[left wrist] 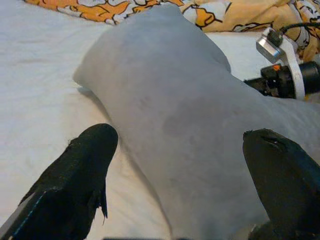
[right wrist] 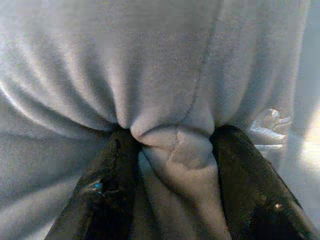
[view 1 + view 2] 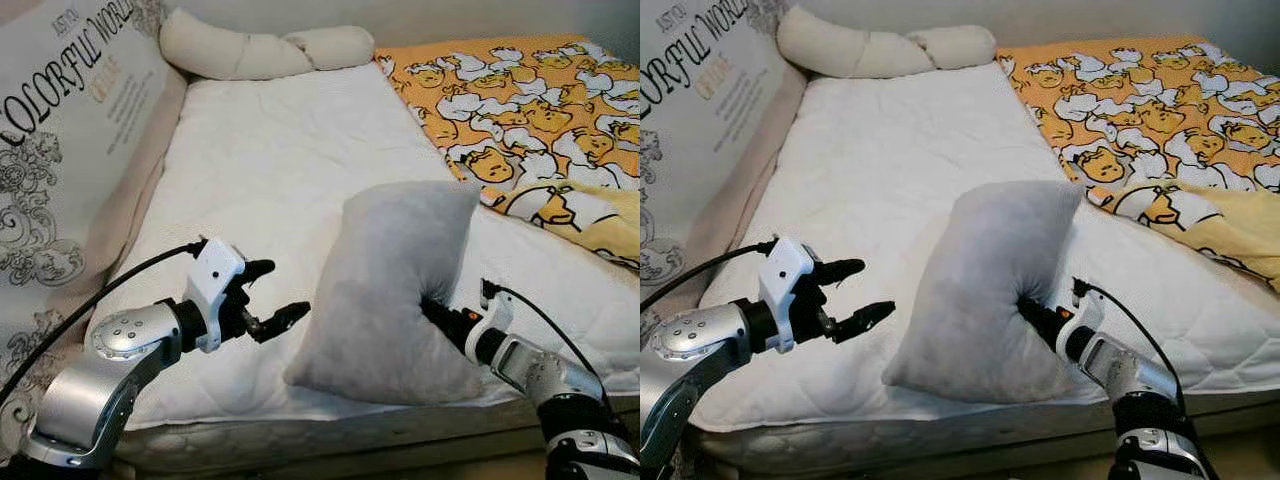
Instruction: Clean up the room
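A grey pillow [image 3: 390,290] stands tilted on the white mattress [image 3: 290,150] near the bed's front edge. My right gripper [image 3: 432,308] is shut on the pillow's right edge, with a fold of grey fabric [image 2: 172,150] pinched between its black fingers [image 2: 107,190]. My left gripper [image 3: 272,296] hovers open just left of the pillow, a short gap away. In the left wrist view its two fingertips [image 1: 90,155] frame the pillow [image 1: 190,115], with the right wrist [image 1: 285,70] beyond it.
A yellow patterned blanket [image 3: 530,110] covers the bed's right side. A cream knotted cushion [image 3: 260,50] lies at the head. A printed headboard panel [image 3: 70,130] runs along the left. The mattress's front edge [image 3: 330,425] is right before me.
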Robot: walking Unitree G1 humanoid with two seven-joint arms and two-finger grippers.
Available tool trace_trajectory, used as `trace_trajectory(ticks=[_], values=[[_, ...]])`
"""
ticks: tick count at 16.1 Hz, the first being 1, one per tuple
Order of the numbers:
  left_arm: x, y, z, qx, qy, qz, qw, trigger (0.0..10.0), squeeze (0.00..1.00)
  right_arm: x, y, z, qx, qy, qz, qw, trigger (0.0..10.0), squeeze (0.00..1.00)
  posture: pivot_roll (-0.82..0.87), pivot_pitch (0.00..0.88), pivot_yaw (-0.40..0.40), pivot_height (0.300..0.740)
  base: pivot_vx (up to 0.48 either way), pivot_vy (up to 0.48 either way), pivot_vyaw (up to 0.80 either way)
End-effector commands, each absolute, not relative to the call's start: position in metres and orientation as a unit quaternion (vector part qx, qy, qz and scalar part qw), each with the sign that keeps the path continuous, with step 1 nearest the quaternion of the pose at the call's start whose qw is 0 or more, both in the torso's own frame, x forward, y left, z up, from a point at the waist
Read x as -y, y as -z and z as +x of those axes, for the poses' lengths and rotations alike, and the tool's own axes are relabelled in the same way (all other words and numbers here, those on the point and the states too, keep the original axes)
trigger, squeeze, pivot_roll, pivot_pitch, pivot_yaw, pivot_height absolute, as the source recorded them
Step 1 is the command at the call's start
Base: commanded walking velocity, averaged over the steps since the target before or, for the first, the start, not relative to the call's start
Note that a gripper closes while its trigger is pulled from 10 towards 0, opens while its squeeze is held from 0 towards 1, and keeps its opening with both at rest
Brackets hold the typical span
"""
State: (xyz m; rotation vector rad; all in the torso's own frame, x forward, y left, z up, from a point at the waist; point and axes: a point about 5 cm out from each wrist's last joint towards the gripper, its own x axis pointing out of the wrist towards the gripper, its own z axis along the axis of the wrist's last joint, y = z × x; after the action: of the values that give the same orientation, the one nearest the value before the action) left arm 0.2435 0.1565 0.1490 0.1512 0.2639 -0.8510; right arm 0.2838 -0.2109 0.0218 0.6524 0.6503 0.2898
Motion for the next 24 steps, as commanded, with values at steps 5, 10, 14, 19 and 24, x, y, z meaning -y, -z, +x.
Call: trace_trajectory(ticks=[5, 10, 14, 19, 24], values=[[-0.158, -0.145, 0.243, -0.133, 0.407, 0.078, 0.9, 10.0, 0.0, 0.193, -0.019, 0.286, -0.318, -0.163, 0.355, 0.864, 0.0, 0.0, -0.08, 0.0, 0.071, 0.74, 0.0, 0.0, 0.0], [-0.164, -0.141, 0.237, -0.147, 0.404, 0.075, 0.9, 10.0, 0.0, 0.188, -0.031, 0.298, -0.297, -0.157, 0.377, 0.863, 0.0, 0.0, -0.09, 0.0, 0.084, 0.74, 0.0, 0.0, 0.0], [-0.179, -0.143, 0.24, -0.141, 0.346, 0.081, 0.924, 10.0, 0.0, 0.166, -0.079, 0.337, -0.228, -0.193, 0.363, 0.883, 0.0, 0.0, -0.08, 0.0, 0.085, 0.74, 0.0, 0.0, 0.0], [-0.215, -0.155, 0.266, -0.107, 0.22, 0.102, 0.964, 10.0, 0.0, 0.101, -0.155, 0.379, -0.159, -0.288, 0.348, 0.878, 0.0, 0.0, -0.07, 0.0, 0.084, 0.74, 0.0, 0.0, 0.0], [-0.238, -0.17, 0.274, -0.075, 0.149, 0.095, 0.981, 10.0, 0.0, 0.076, -0.217, 0.392, -0.096, -0.337, 0.423, 0.835, 0.0, 0.0, -0.07, 0.0, 0.083, 0.74, 0.0, 0.0, 0.0]])
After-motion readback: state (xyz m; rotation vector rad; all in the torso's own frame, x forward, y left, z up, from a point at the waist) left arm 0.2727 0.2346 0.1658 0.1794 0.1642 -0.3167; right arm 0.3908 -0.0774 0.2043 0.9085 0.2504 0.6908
